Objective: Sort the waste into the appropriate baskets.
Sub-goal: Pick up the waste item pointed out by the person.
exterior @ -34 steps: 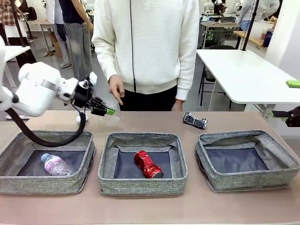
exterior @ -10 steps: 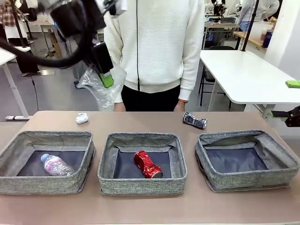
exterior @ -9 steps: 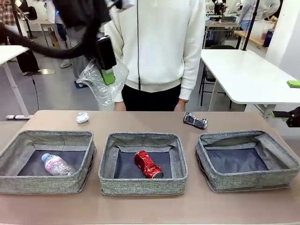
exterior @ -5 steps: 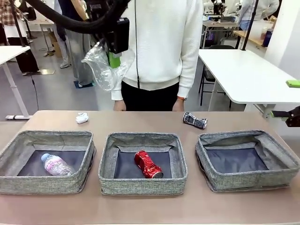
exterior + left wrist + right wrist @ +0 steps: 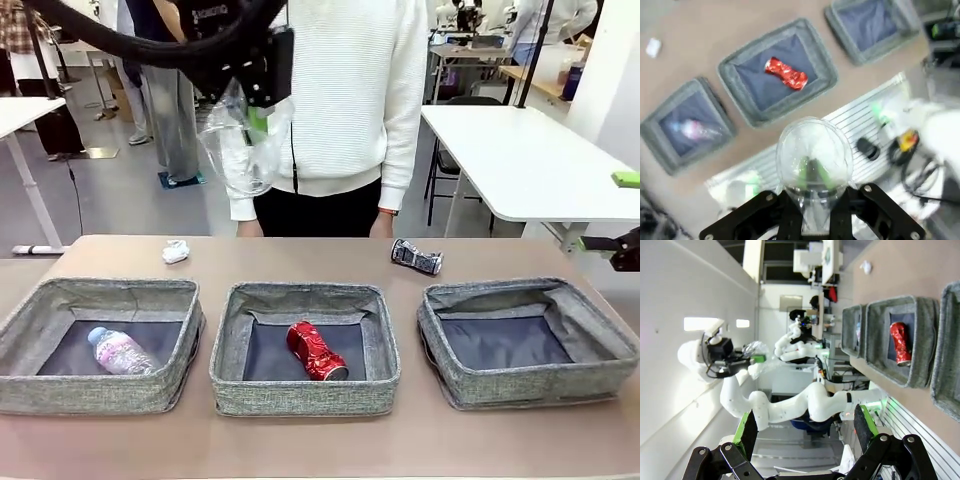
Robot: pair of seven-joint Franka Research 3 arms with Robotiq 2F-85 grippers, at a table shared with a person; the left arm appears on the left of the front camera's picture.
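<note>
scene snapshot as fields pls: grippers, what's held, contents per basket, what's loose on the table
left gripper: shut on clear plastic cup, raised high above the table
right gripper: open, holding nothing
left basket: small clear bottle
middle basket: crushed red can
right basket: no waste seen
loose on table: white paper wad beyond left basket; crushed dark can beyond the middle-right gap

Left arm raised high, wrist turned downward. Left gripper (image 5: 257, 118) clamped on the wall of the clear plastic cup (image 5: 238, 155), which hangs below its fingertips. Right gripper (image 5: 806, 426) spread wide, empty, apparently rolled sideways.
</note>
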